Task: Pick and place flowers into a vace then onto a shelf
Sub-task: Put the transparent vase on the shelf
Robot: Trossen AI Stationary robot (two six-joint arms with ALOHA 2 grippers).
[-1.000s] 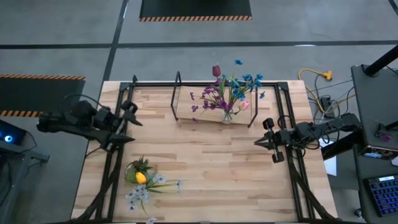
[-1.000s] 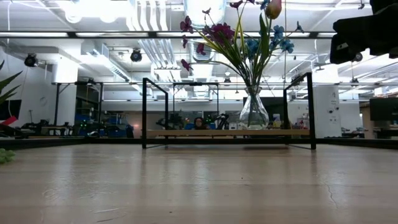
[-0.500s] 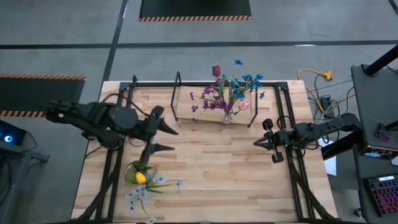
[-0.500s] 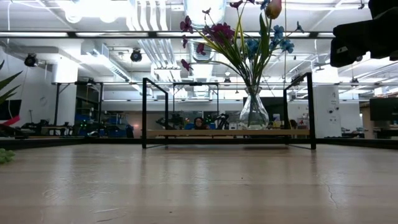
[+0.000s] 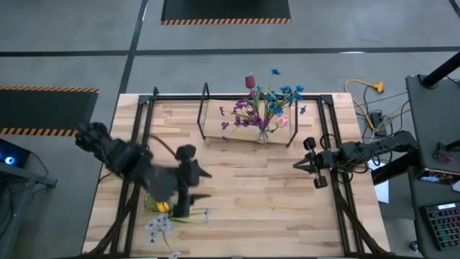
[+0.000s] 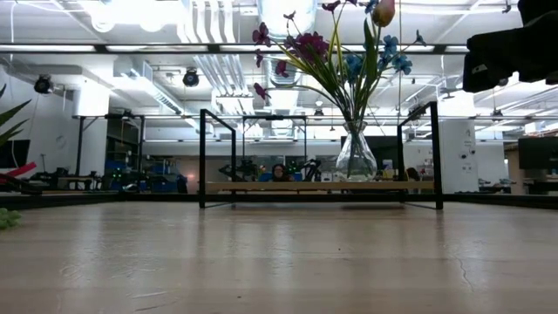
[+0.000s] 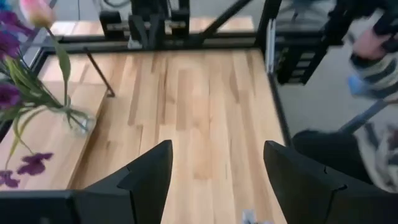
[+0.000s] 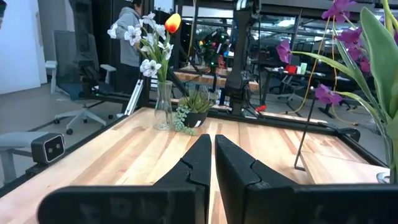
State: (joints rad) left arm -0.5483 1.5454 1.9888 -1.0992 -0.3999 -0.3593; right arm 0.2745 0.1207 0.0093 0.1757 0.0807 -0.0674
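Looking down, I see the left pincer [image 5: 203, 183] spread open above the worktop [image 5: 259, 194], near the potted plant [image 5: 161, 199]. My right pincer [image 5: 296, 165] waits closed. The flowers [image 5: 262, 104] stand in the vace [image 5: 263, 134] on the shelf [image 5: 215, 124].

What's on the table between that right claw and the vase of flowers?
Only the shelf's black end loop; otherwise bare wood, seen in the high view, from right claw to vase.
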